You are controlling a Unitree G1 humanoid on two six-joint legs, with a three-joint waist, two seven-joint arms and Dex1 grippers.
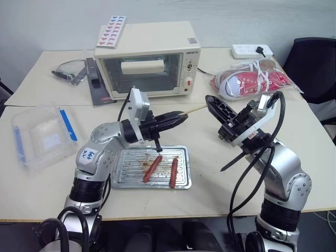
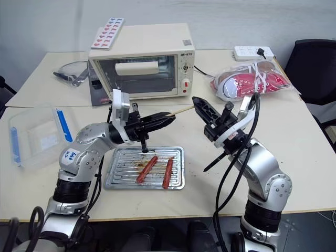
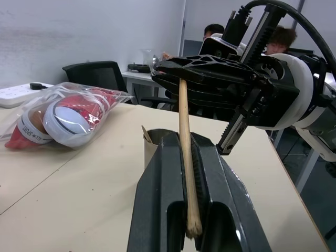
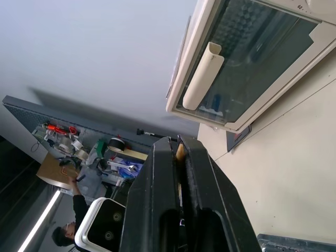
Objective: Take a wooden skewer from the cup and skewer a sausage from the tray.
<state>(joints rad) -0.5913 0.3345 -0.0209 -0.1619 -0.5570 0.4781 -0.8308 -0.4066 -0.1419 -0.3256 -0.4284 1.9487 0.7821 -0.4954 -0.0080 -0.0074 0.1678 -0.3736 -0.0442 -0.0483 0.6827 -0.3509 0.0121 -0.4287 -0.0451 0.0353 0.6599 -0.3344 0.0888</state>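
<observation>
Both grippers pinch the wooden skewer above the tray: left gripper clenched at nine o'clock, right gripper at three. Light, stiff, snappable; grip near its blunt end.

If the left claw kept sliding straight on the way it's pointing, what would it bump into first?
Most likely the right claw. The left claw, shut on the wooden skewer, points along it toward the right claw, which pinches the skewer's far end. In the left wrist view nothing else stands between them.
</observation>
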